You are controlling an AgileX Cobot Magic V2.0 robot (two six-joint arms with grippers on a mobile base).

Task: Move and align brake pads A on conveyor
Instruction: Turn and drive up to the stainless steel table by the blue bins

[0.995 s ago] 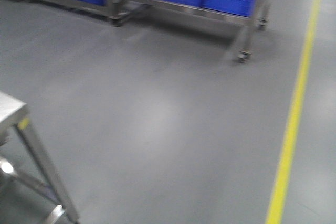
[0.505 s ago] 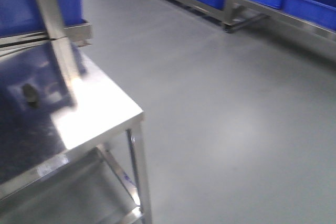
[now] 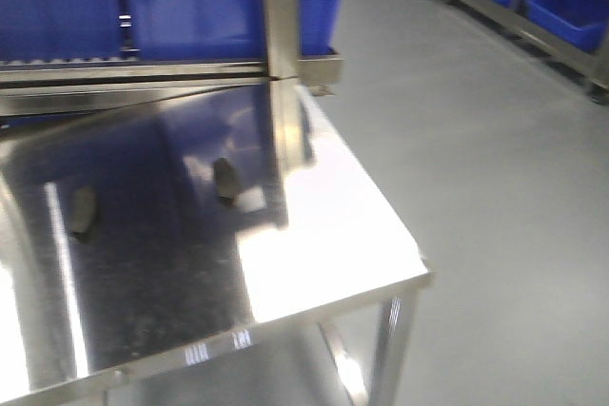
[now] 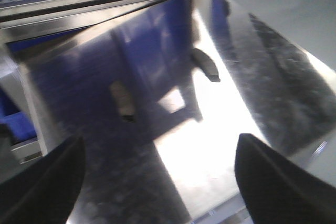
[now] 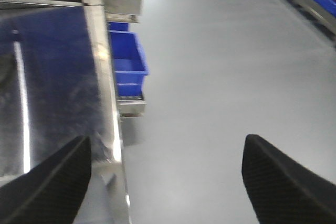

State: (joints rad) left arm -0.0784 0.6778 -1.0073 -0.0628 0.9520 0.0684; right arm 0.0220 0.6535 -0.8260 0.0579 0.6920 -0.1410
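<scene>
Two brake pads [image 3: 225, 181] lie apart on the shiny steel bench [image 3: 324, 263]; the left hand [image 4: 157, 182] and right hand [image 5: 167, 182] are both released, empty

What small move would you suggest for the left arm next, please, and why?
Probably ease the open, empty left gripper forward and down toward the nearer brake pad; it and the other brake pad lie untouched on the steel table ahead.

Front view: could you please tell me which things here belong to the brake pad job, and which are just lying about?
For the job: left brake pad and right brake pad, both blurred, lying on the steel table.
Just about: blue bins, roller rack, floor.
</scene>
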